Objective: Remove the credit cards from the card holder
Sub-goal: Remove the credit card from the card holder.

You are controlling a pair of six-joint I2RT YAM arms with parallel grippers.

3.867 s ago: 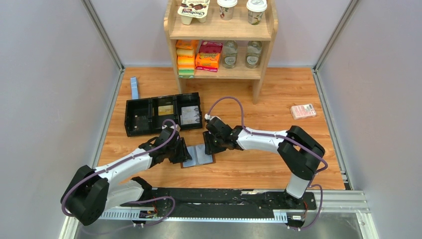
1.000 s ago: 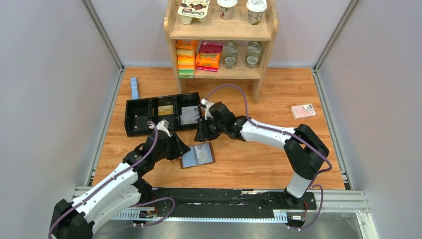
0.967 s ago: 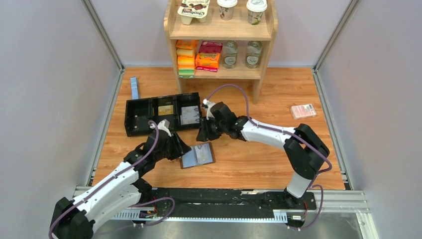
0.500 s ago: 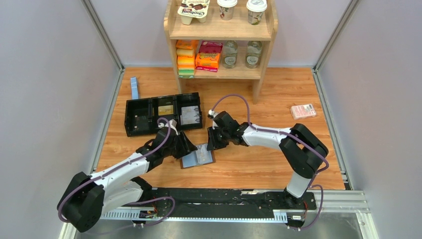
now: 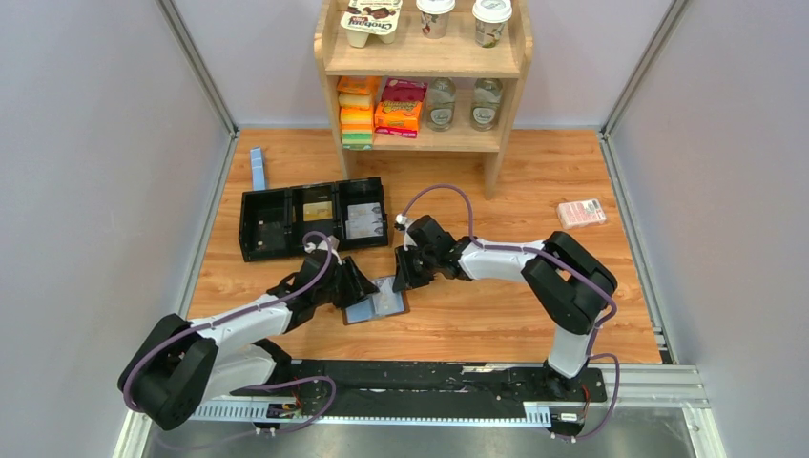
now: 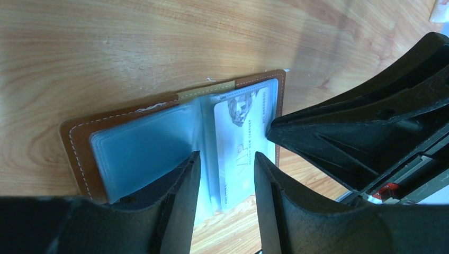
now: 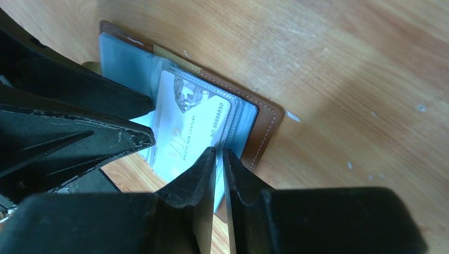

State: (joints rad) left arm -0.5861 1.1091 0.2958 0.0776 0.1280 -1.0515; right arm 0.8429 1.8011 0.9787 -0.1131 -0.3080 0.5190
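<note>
The card holder (image 5: pixel 385 307) lies open on the wooden table, brown leather edge and grey-blue pockets up. In the left wrist view the card holder (image 6: pixel 78 153) has a pale credit card (image 6: pixel 244 132) in its right half. My left gripper (image 5: pixel 355 284) is open, its fingers (image 6: pixel 177 203) straddling the holder's middle fold. My right gripper (image 5: pixel 402 278) is over the holder's right edge. In the right wrist view the credit card (image 7: pixel 188 124) reads VIP, and my right gripper (image 7: pixel 219 153) is almost shut, a thin slit showing the pocket behind, tips at the card's edge.
A long black tray (image 5: pixel 258 221) with cards (image 5: pixel 318 210) in it lies behind the holder. A wooden shelf (image 5: pixel 423 65) of groceries stands at the back. A blue strip (image 5: pixel 257 168) lies far left and a pink packet (image 5: pixel 581 213) far right.
My right gripper came back from the tray's right end down to the holder's right edge. My left gripper moved right and forward onto the holder.
</note>
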